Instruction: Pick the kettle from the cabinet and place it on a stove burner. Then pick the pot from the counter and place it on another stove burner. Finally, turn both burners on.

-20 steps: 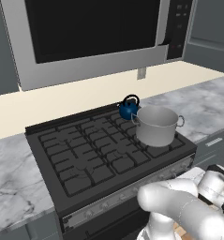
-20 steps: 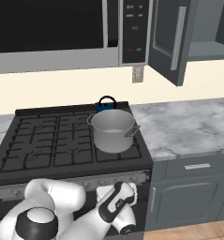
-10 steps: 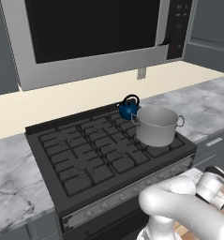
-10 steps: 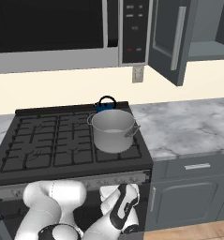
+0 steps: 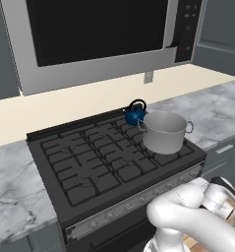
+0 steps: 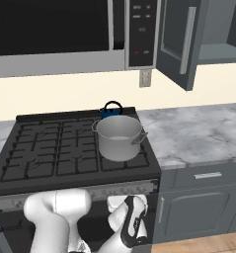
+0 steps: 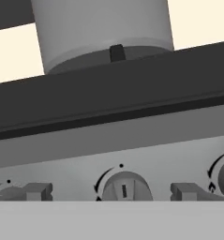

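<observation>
1. A wide black gas cooktop (image 5: 104, 162) sits in a white-grey veined marble tabletop (image 6: 198, 131), with dark grey drawer fronts (image 6: 203, 175) below and a cream wall behind.
2. A silver-black microwave (image 5: 99, 34) hangs over the cooktop. To its right, the right base view shows the dark grey wall cabinet (image 6: 181, 42) with its door swung open, a long silver bar handle on the door and a plain shelf inside.
3. The grey stockpot (image 5: 164, 131) stands upright on the front right burner grate (image 6: 122, 160). The small dark-blue kettle (image 5: 134, 114) stands on the back right burner, just behind the pot.
4. From the right base view the pot hides most of the kettle (image 6: 109, 111); the left base view shows its spout and arched handle clearly.
5. The hand view looks along the silver knob strip (image 7: 123, 140) from close by: one round knob (image 7: 124, 187) sits between the two finger tips, the pot (image 7: 101, 28) above it on the grate.
6. The gripper (image 7: 112, 191) is low at the stove front, its jaws spread wide to either side of that knob, gripping nothing.
</observation>
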